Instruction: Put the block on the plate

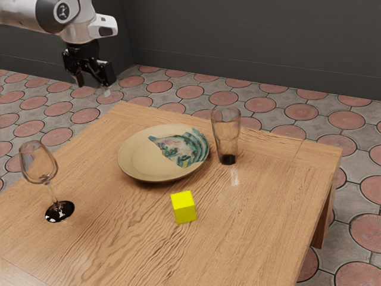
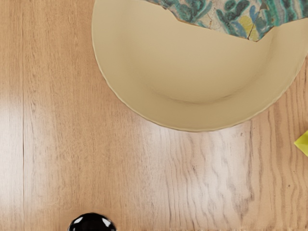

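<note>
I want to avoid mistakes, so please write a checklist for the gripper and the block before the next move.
1. Black two-finger gripper open: ok.
2. Gripper over the yellow cube-shaped block: not ok, it hangs away toward the exterior view's left.
3. Block's top free: ok.
4. Round beige plate with teal pattern, empty: ok.
5. Clear stemmed wine glass and tall clear tumbler upright: ok.
6. Tumbler not touching the plate: cannot tell.

Air's wide open around the fingers [image 1: 109,74]. Lower down, there's bare counter [image 1: 90,170] between the plate [image 1: 138,159] and wine glass [image 1: 38,165]. Tall tumbler [image 1: 226,134] stands on the plate's far side from the fingers, though.
</note>
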